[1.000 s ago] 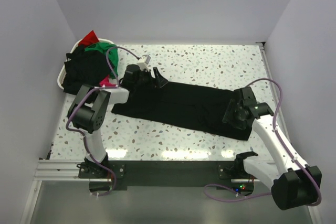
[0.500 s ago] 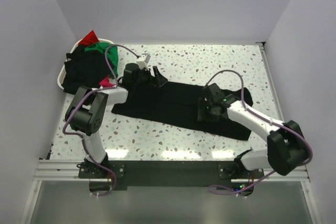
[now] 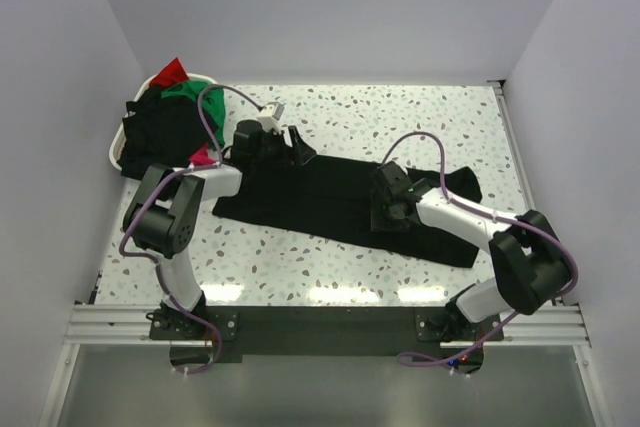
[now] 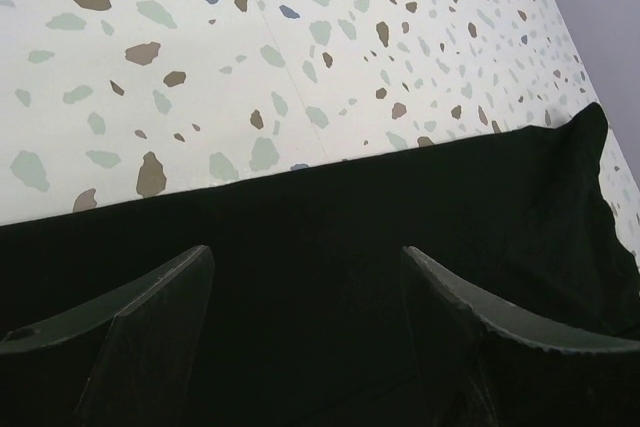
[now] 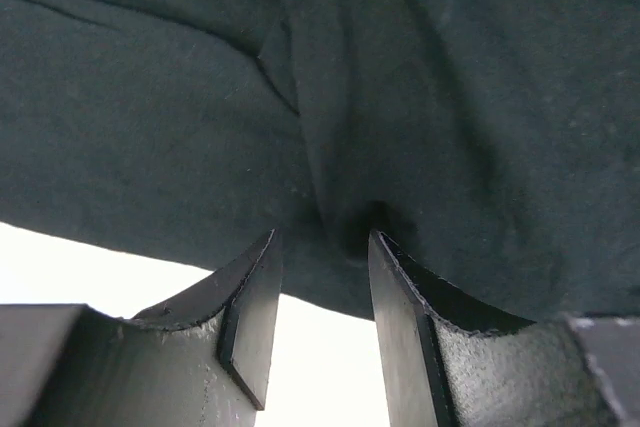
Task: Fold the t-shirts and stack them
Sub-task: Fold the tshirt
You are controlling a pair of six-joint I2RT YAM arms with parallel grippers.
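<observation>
Speckled table is sitting between plain pale walls. Right claw is showing a narrow gap, with its jaws parted. Its tips are pointing at a raised crease in the black t-shirt, right by a cloth edge with bare table beside it. Nothing is visibly clamped.

Left claw is standing wide, hovering just over the same shirt's left end near its far edge and gripping nothing.

The shirt is lying stretched slantwise across mid-table. The right arm is reaching across its right half and covering part of it, with a purple cable looping above.

At far left, a white basket is holding a heap of shirts: black, green, red and pink. That heap is sitting just beside the left arm.
</observation>
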